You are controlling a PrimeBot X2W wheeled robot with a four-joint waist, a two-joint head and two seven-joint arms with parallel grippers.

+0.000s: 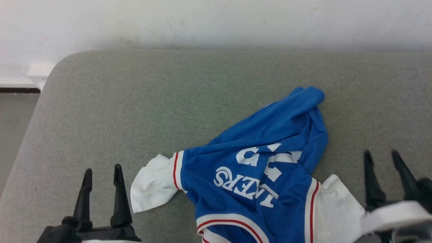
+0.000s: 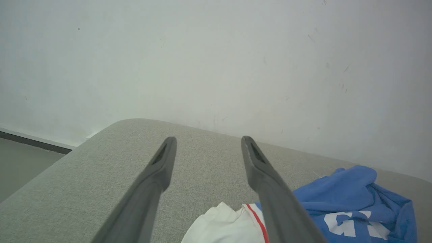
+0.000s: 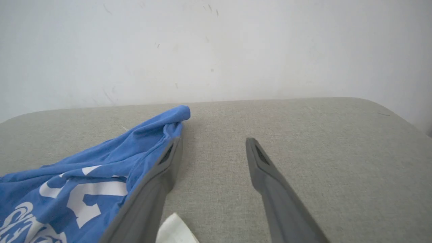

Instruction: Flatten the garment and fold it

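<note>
The garment, crumpled, is judged light, limp and slack; left gripper and right gripper stand spread wide, holding nothing; recommended hold: the white sleeves.

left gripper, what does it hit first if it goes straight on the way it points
Likely the wall: the left gripper points over bare pad, the shirt lying off to its right. Its height over the pad is unclear.
</note>
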